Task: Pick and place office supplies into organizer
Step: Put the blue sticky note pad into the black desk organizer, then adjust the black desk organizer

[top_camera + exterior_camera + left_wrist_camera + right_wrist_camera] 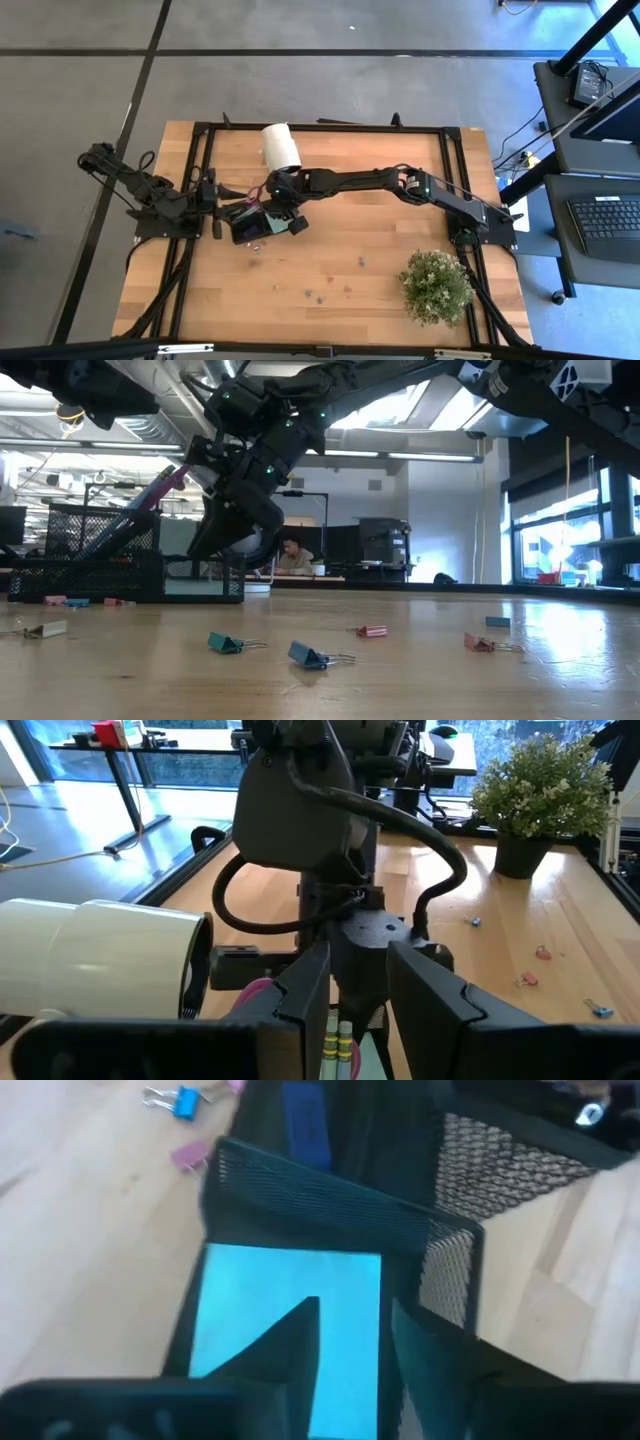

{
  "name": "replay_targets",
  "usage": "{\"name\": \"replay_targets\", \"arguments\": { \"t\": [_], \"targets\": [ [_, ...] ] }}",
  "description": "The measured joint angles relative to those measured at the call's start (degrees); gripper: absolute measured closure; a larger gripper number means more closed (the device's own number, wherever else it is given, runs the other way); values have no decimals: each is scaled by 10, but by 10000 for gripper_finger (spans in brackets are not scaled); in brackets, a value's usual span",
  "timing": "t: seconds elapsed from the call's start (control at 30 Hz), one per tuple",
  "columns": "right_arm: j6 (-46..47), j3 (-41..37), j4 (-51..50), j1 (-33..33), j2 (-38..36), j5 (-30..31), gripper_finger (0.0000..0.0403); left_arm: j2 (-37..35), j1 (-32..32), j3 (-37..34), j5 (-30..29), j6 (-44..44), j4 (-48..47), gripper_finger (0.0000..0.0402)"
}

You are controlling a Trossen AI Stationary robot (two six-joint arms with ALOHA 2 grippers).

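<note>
Right tool (283,213) hangs over black mesh three-compartment organizer (248,222) at bench (350,290) left-centre, fingers parted, empty; light square sticky-note pad (290,1320) lies inside. Left tool (215,205) beside organizer, grip state unclear. Small coloured binder clips (228,644) scattered on bench.

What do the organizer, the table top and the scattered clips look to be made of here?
Organizer: black metal mesh, likely; its walls show a fine perforated grid with solid rims, matte.
Table top: wood, pale planks with visible grain and seams, a low sheen near the window in the low view.
Binder clips: coloured bodies, blue and pink, with thin shiny wire handles; probably painted metal, though plastic cannot be ruled out.
</note>
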Motion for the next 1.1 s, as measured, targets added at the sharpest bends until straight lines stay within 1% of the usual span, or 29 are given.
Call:
{"name": "replay_targets", "arguments": {
  "t": [0.17, 0.33, 0.43, 0.57, 0.77, 0.93, 1.1],
  "targets": [
    [1, 0, 0, 0, 0, 7, 224, 0, 0, 0, 0, 0, 0, 304],
    [16, -1, -25, 11, -19, 9, 198, 0, 0, 0, 0, 0, 0, 304],
    [17, 0, -57, 22, -39, 6, 194, 0, 0, 0, 0, 0, 0, 304],
    [59, 0, -122, 26, -72, 5, 193, 0, 0, 0, 0, 0, -2, 304],
    [177, 0, -257, 34, -116, 7, 193, 0, 0, 0, 1, 0, -5, 304],
    [273, 0, -327, 70, -131, 5, 193, 0, 0, 0, 30, 0, -18, 304],
    [334, 0, -416, 120, -132, 5, 193, 0, 0, 0, 46, -2, -29, 304]
  ]
}}
